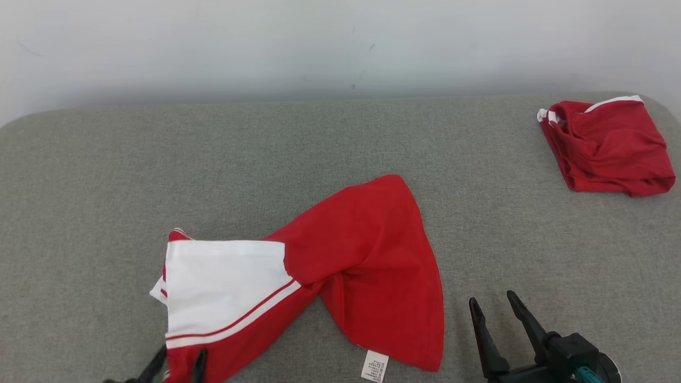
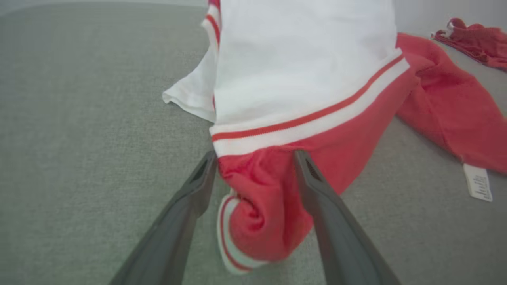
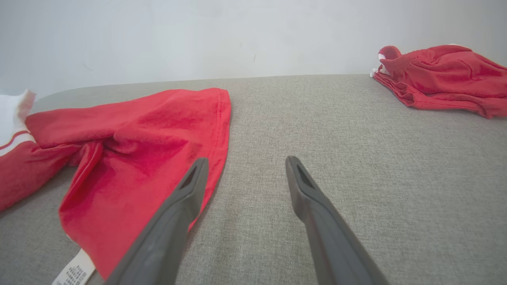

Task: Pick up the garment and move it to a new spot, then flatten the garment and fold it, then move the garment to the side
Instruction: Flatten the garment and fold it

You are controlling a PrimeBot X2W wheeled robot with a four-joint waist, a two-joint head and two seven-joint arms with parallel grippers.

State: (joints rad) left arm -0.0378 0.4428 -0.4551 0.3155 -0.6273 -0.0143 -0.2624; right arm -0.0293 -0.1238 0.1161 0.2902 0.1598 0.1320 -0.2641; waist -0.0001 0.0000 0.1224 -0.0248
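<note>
Grey cloth-covered bench (image 1: 106, 186) against a pale wall. Item: red-and-white garment (image 1: 362, 250), crumpled, lying centre-left, care label (image 1: 375, 367) at its near hem. Left gripper (image 1: 182, 351): jaws wide, straddling the garment's bunched red corner. Right gripper (image 1: 492, 297): jaws wide, over bare bench beside the hem. Second red garment (image 1: 612, 146): folded, far right.

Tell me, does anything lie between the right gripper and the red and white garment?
Nothing visible does. Only bare grey surface separates the right gripper from the garment; the red bundle lies far off.
</note>
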